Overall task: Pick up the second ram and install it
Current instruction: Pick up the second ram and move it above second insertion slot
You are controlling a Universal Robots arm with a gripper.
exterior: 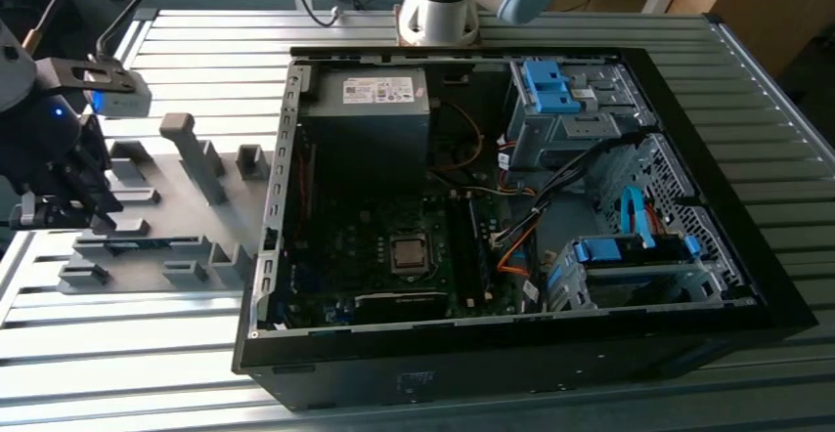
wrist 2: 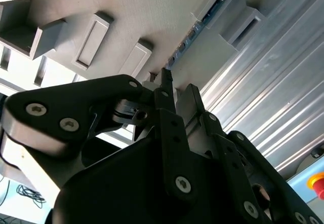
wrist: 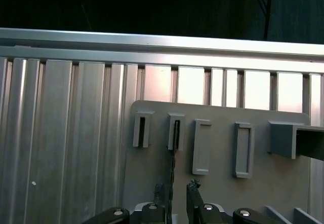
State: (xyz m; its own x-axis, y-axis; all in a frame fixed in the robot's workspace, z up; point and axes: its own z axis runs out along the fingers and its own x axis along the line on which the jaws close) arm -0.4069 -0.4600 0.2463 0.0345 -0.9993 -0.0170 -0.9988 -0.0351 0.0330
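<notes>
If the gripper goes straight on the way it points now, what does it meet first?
Probably the ram: it stands edge-on in the tray, in line with the gap between the fingers of the gripper. Depth is unclear.

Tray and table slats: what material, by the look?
Tray: probably moulded or printed plastic, matte grey; even dull colour, no glare, blocks one piece with the base. Table: likely bare aluminium profile, satin; ribbed slats with bright streaky reflections.

Bright light glares off the ribbed table in both wrist views; the gripper looms dark against it, and the case interior sits dim.
</notes>
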